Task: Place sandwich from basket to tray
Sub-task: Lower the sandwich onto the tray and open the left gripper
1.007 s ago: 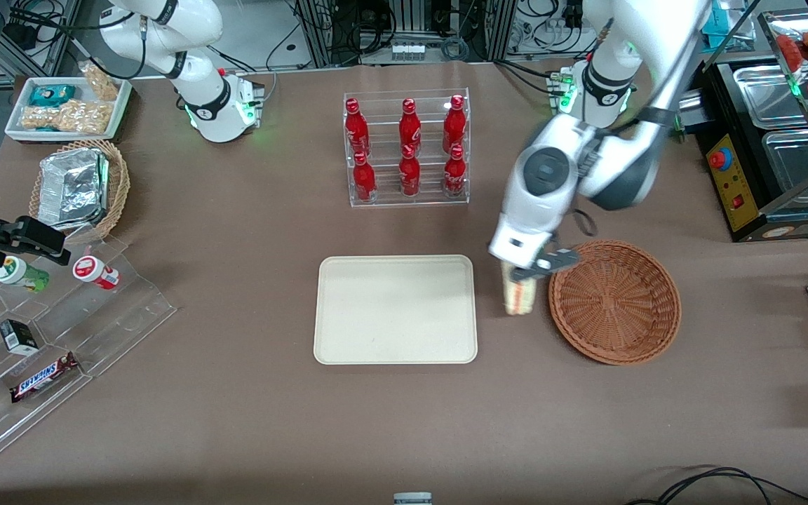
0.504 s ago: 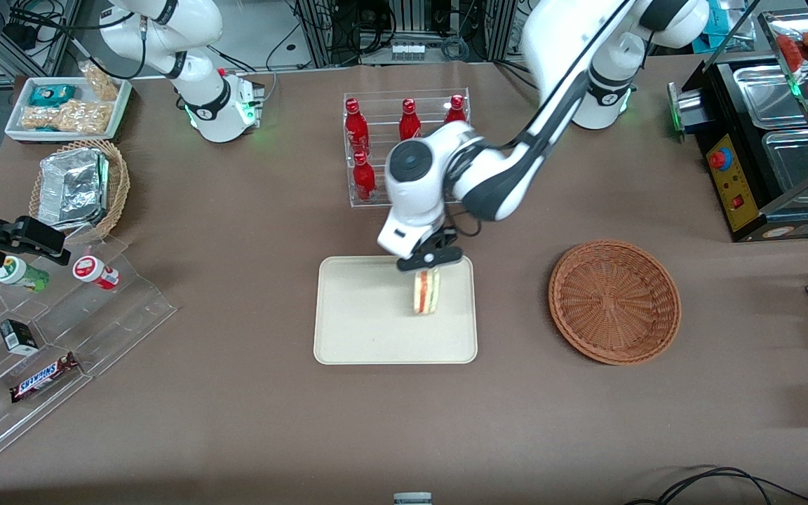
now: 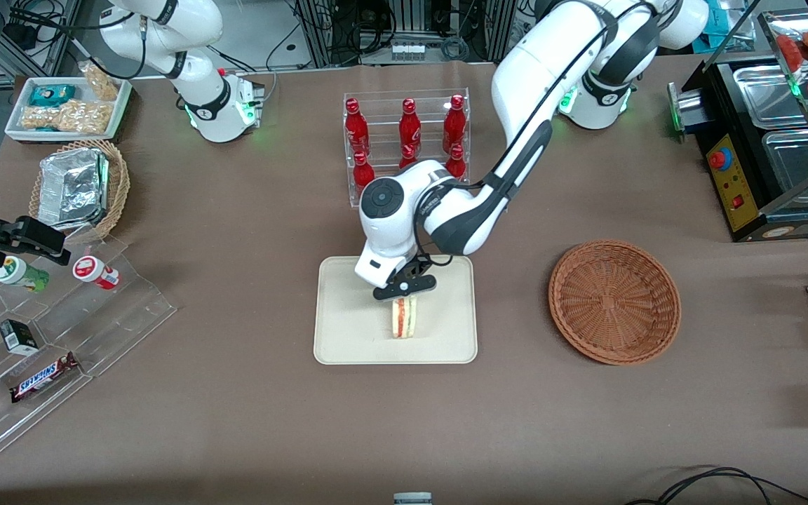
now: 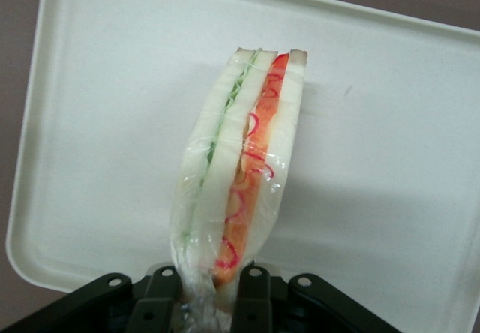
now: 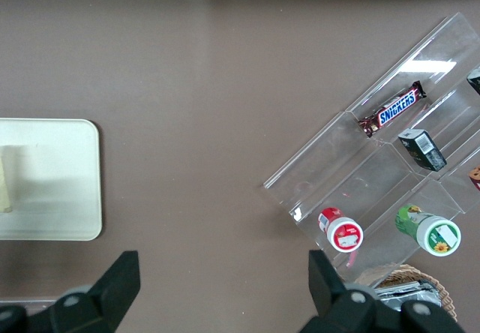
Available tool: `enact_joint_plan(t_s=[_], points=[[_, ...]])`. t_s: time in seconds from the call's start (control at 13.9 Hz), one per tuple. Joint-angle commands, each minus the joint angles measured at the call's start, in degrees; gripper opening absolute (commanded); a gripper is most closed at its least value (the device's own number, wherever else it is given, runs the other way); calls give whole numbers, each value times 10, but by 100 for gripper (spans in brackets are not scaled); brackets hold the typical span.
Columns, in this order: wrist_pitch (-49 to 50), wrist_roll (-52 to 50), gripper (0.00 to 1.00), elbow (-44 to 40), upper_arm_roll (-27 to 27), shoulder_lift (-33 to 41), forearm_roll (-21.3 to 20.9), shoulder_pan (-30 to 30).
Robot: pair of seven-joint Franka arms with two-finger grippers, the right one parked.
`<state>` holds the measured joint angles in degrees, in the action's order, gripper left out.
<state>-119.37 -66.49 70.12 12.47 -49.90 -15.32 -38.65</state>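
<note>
The sandwich (image 3: 404, 318) (image 4: 236, 175), a plastic-wrapped wedge of white bread with green and red-orange filling, hangs upright over the cream tray (image 3: 348, 337) (image 4: 97, 123). My left gripper (image 3: 404, 289) (image 4: 208, 292) is shut on its upper end, directly above the tray's middle. Its lower end is at or just above the tray surface; I cannot tell if it touches. The reddish-brown wicker basket (image 3: 614, 301) lies toward the working arm's end of the table with nothing in it.
A clear rack of red bottles (image 3: 407, 147) stands farther from the front camera than the tray. A tan basket with foil containers (image 3: 80, 188), a white snack tray (image 3: 67, 106) and an acrylic snack stand (image 3: 60, 337) lie toward the parked arm's end.
My gripper carried the sandwich from beside the basket across to the tray, then lowered it nearer the front camera over the tray's middle.
</note>
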Motion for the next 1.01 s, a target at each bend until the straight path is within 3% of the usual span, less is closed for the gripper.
enact_joint_plan(t_s=[0.0,0.07,0.14,0.22,0.29,0.36,0.72,0.94], points=[[-2,-12,30,-36,-8,-21,-13,-22],[-2,-12,37,-36,-9,-26,-13,-22],[-4,-13,62,-37,-9,-27,-13,-23],[-4,-14,74,-36,-9,-27,-16,-24],[-4,-18,95,-36,-9,-27,-24,-24],[-3,-23,100,-36,-9,-26,-32,-24],[108,-25,100,-35,-8,60,-21,3],[187,-21,100,-28,-5,152,40,52]])
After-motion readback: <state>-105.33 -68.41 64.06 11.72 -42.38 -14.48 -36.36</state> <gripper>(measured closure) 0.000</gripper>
